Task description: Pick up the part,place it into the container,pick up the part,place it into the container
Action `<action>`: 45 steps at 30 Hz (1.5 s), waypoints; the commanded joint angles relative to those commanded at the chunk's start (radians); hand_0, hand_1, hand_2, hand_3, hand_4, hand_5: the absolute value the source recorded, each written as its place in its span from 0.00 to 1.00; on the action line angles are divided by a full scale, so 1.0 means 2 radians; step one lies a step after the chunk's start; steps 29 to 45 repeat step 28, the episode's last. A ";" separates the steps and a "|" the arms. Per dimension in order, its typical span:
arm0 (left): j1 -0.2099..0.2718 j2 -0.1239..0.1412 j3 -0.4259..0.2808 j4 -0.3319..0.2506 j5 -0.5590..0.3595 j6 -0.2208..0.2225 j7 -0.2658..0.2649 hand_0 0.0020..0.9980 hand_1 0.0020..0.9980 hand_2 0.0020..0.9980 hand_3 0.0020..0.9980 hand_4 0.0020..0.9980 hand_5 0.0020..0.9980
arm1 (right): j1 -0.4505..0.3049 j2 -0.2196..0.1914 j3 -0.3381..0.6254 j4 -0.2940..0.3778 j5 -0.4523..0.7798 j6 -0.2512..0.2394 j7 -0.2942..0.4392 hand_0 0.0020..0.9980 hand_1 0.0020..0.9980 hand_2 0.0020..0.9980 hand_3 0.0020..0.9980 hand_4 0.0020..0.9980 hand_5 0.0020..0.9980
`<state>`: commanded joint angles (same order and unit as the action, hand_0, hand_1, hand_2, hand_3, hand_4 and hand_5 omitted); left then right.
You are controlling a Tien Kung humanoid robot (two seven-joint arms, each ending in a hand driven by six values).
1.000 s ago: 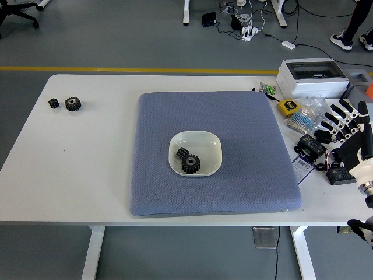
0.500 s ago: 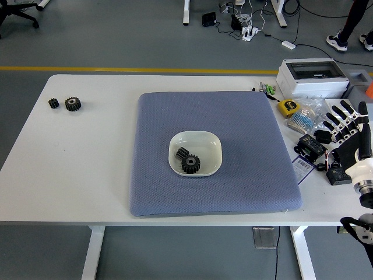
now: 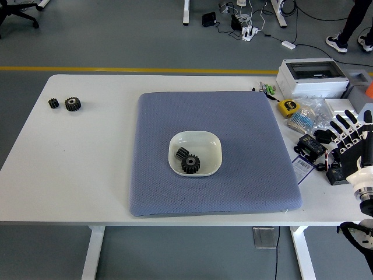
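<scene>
Right hand, arm cut off at frame edge, fingers spread, right of white bowl with two gears.

We see an evenly lit pic, bright w/o being blown out; light seems diffuse, from overhead. The white table reads clean across the frame, no hot spots. Shadows are soft & short: a thin dark line under the blue pad along its lower edge, a faint one inside the white bowl at center. Focus is sharp center frame, pad weave texture visible. Small items at upper left & the clutter at right edge are small, fine detail hard to read. Table edges bow slightly toward the corners, mild wide-angle distortion. No motion blur on the right hand at right edge.
</scene>
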<state>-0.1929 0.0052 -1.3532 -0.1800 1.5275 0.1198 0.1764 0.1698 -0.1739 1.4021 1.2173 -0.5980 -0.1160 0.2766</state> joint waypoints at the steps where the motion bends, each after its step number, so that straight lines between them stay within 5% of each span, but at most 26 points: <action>1: 0.000 0.000 0.003 0.000 -0.003 0.000 -0.001 0.67 0.65 0.63 0.56 0.58 0.53 | 0.000 0.000 0.001 -0.001 0.009 0.001 0.001 0.81 0.80 0.83 0.84 1.00 0.87; 16: -0.005 0.000 0.013 0.000 -0.016 0.002 -0.003 0.67 0.65 0.63 0.56 0.58 0.53 | 0.006 0.000 -0.001 0.003 0.121 0.048 -0.006 0.82 0.80 0.82 0.86 1.00 0.86; 45: -0.004 0.002 0.005 0.000 -0.007 0.001 0.001 0.67 0.65 0.63 0.56 0.58 0.53 | 0.006 0.000 -0.007 0.001 0.121 0.054 -0.012 0.81 0.79 0.81 0.83 1.00 0.85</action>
